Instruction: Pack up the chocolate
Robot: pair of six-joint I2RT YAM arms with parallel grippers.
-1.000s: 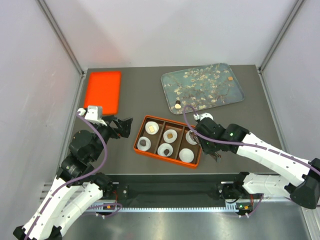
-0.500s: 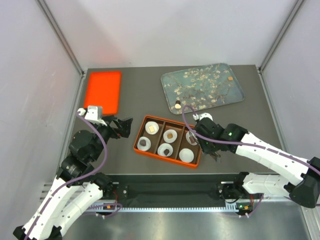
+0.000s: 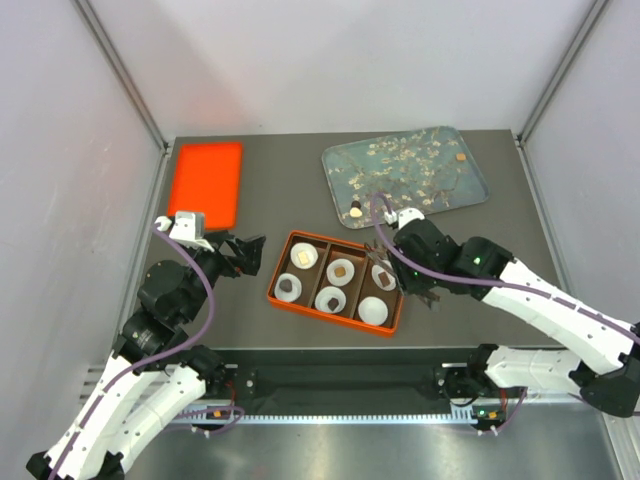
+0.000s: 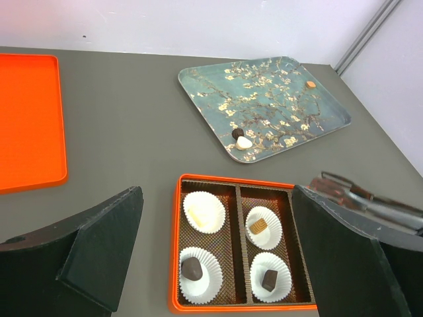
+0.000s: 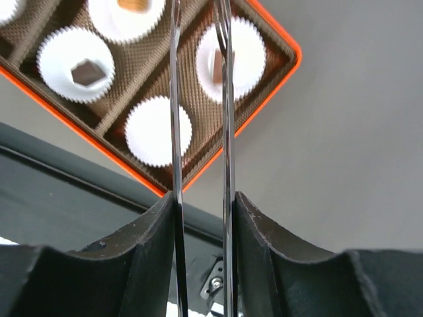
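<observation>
Right claw (image 5: 201, 198), tongs (image 5: 174, 119), now nearer blossom tray (image 3: 345, 165)

Table (image 3: 260, 190) dark grey. Lid (image 3: 205, 183) plain orange. Box (image 4: 176, 264) has an orange rim and a brown dimpled liner. Cups (image 5: 158, 131) white, pleated. Tray (image 4: 264, 99) teal-blue with pale blossoms on dark branches. Chocolate (image 4: 192, 267) in the cups: three dark brown, one tan, one pale cream. On the tray: one dark brown, one off-white, one orange-tan. Fingers (image 4: 99, 244) black. Tweezers (image 5: 174, 165) silver. Arms (image 3: 540, 305) white with black joints. Cable (image 3: 210, 290) purple. Walls (image 3: 330, 60) white.
</observation>
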